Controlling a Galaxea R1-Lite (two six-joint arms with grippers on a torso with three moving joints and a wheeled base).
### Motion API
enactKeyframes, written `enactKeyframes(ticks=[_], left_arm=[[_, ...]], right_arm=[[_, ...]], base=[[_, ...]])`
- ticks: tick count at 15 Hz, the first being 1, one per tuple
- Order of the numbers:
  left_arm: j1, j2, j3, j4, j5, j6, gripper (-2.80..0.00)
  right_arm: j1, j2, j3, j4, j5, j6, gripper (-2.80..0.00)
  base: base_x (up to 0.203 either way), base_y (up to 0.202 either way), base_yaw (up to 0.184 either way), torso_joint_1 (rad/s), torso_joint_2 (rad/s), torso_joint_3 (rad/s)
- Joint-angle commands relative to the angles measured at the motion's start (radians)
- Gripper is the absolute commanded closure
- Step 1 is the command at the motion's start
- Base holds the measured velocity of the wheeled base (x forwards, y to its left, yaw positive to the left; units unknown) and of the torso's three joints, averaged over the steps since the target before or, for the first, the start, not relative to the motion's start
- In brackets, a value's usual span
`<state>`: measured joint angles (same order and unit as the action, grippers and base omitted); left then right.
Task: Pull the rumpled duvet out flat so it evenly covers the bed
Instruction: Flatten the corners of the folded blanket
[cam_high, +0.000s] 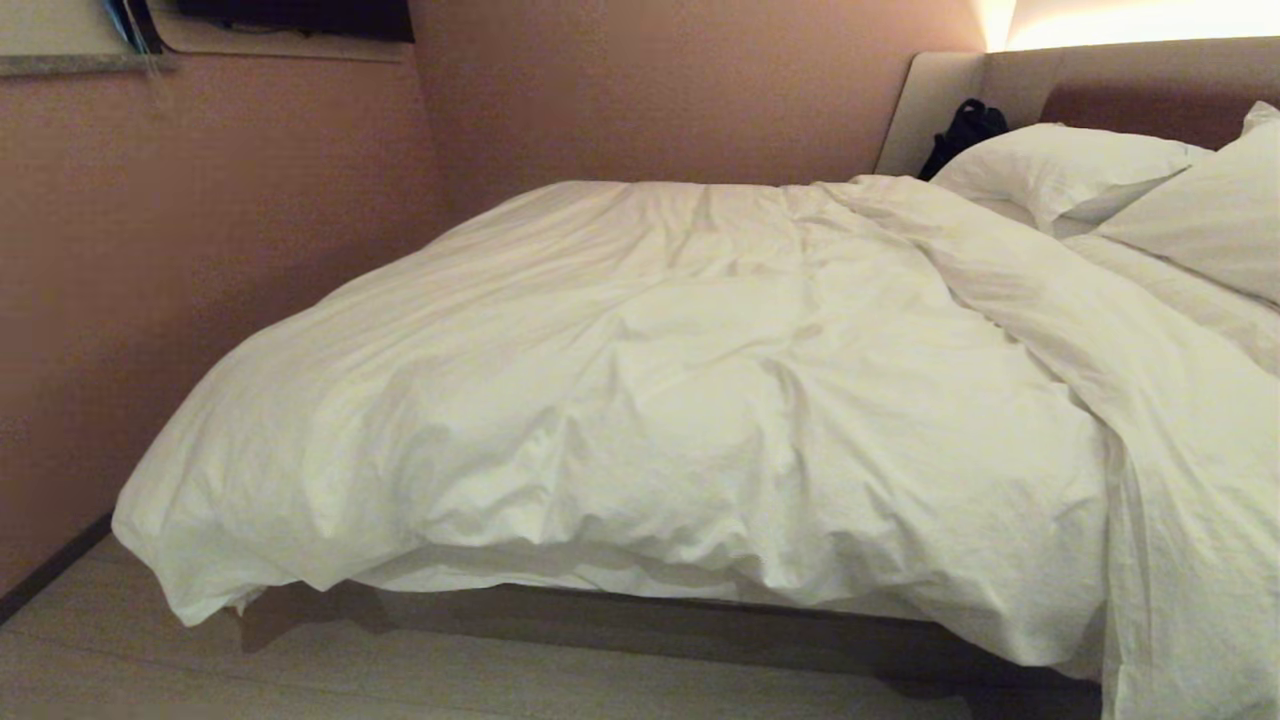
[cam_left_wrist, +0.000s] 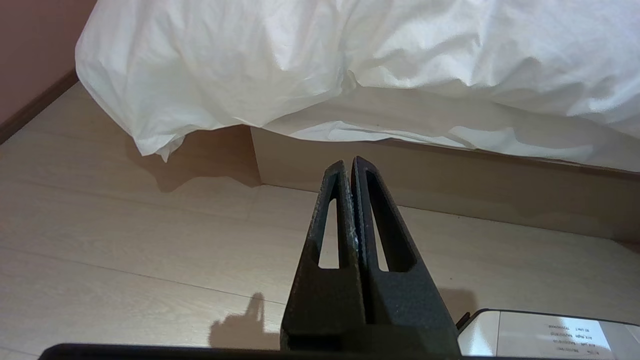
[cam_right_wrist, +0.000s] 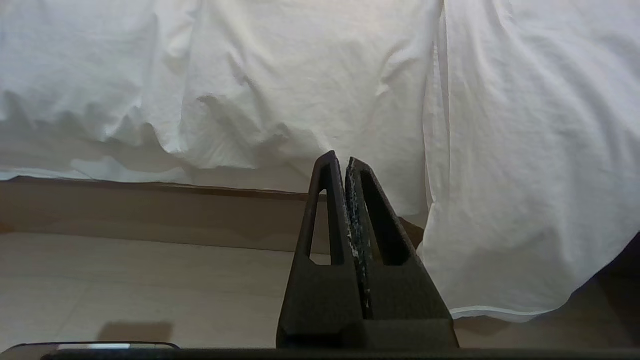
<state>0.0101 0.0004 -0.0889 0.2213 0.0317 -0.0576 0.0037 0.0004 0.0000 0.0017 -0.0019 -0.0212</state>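
The white duvet (cam_high: 640, 400) lies rumpled over the bed (cam_high: 640, 615), bunched at the foot corner on the left and folded over in a thick band towards the right, where it hangs low. Neither arm shows in the head view. In the left wrist view my left gripper (cam_left_wrist: 348, 162) is shut and empty, low over the floor, short of the bed base (cam_left_wrist: 450, 185), with the duvet (cam_left_wrist: 300, 55) hanging beyond it. My right gripper (cam_right_wrist: 340, 161) is also shut and empty, facing the duvet's (cam_right_wrist: 525, 175) hanging side and the base (cam_right_wrist: 150, 210).
Two white pillows (cam_high: 1060, 165) lie at the padded headboard (cam_high: 1130, 85), with a black object (cam_high: 965, 130) in the corner behind them. A pinkish wall (cam_high: 200, 250) runs close along the bed's left side. Pale wooden floor (cam_high: 400, 680) lies between me and the bed.
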Motion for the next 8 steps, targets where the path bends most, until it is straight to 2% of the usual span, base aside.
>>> enactKeyframes(ticks=[1,8], left_arm=[[0.001,0.0,0.0,0.001,0.001,-0.001,0.0],[0.001,0.0,0.003,-0.004,0.007,0.004,0.0]], right_arm=[[0.001,0.001,0.0,0.0,0.0,-0.002,0.0],[0.001,0.0,0.0,-0.002,-0.001,0.0,0.0]], base=[[0.0,0.0,0.0,0.0,0.0,0.0],[0.0,0.0,0.0,0.0,0.0,0.0]])
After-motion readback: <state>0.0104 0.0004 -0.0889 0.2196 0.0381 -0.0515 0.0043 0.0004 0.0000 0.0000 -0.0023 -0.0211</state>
